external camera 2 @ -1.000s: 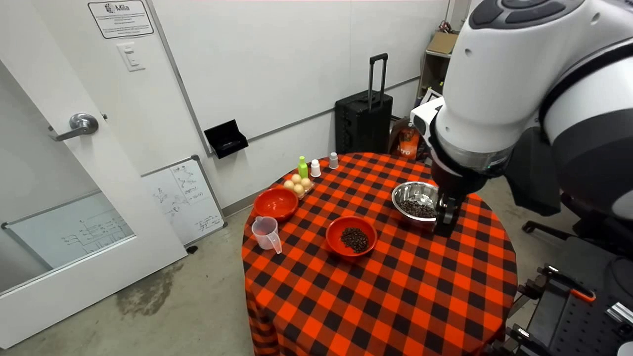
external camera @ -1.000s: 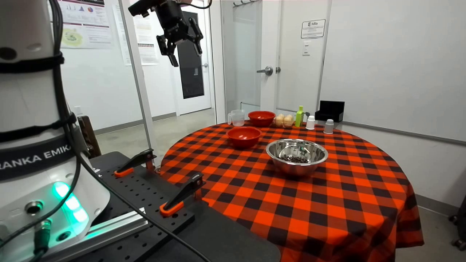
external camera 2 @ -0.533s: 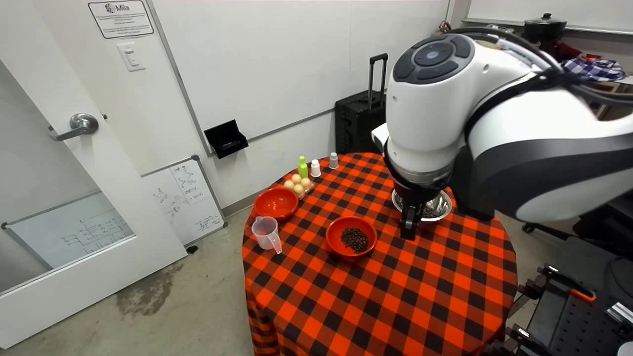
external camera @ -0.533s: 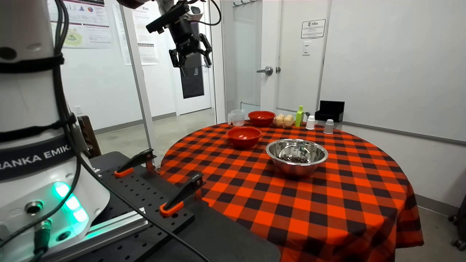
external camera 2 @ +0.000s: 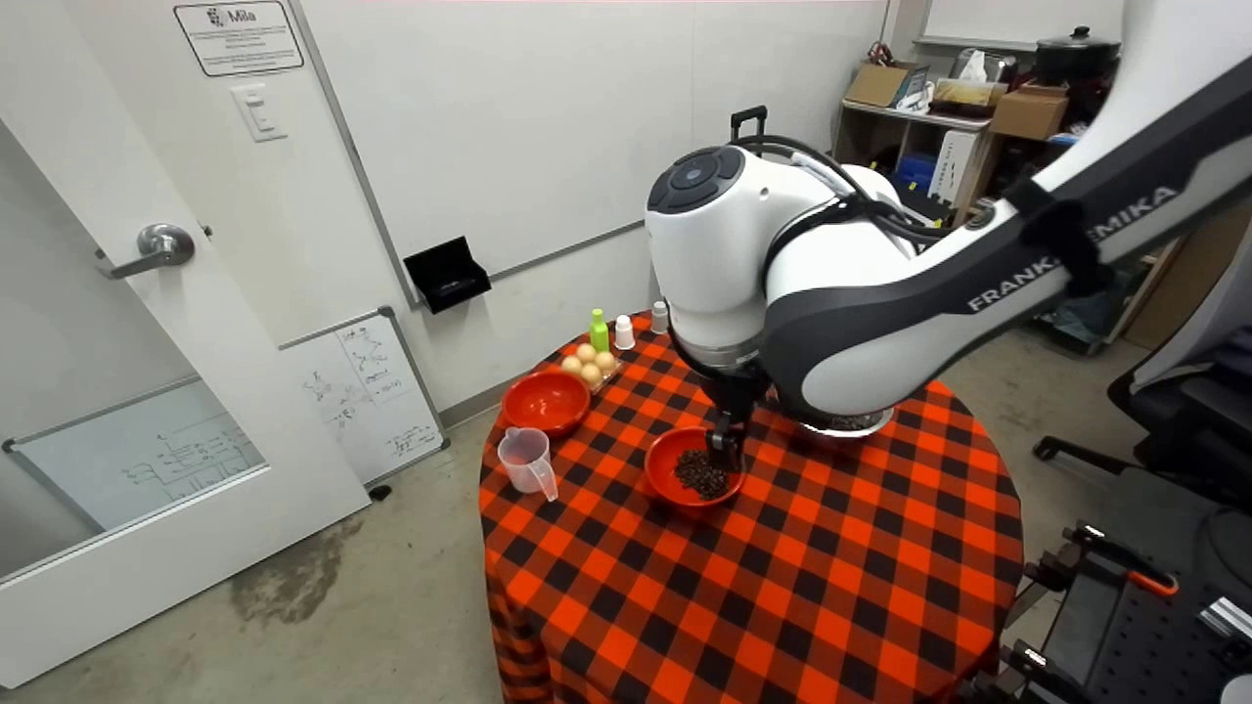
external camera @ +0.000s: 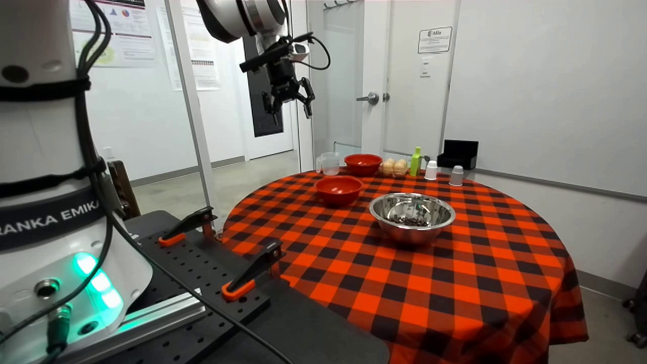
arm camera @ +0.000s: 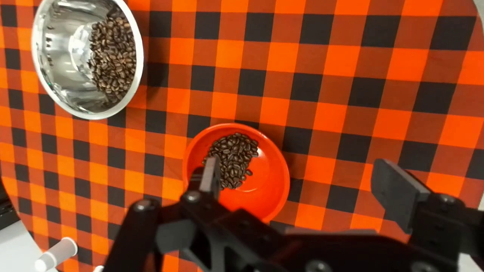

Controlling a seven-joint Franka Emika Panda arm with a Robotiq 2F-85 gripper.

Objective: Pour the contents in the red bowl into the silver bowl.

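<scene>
In an exterior view, below and right of the pincer [external camera: 292,118], a loose row stands on the cloth-covered desk [external camera: 384,288]: a clear measuring cup [external camera: 330,164], a second red bowl [external camera: 364,166] just beside it, pale eggs [external camera: 394,168], a slim green bottle [external camera: 415,162], a white container [external camera: 430,171] and, farthest right, a greyish container [external camera: 456,176]. A metal door handle [external camera: 372,98] shows right of the pincer, a broad whiteboard [external camera: 551,96] well beyond it; posters [external camera: 126,30] hang left of the pincer.

In an exterior view, fingers [external camera 2: 726,450] overlap the red bowl [external camera 2: 665,458].
</scene>
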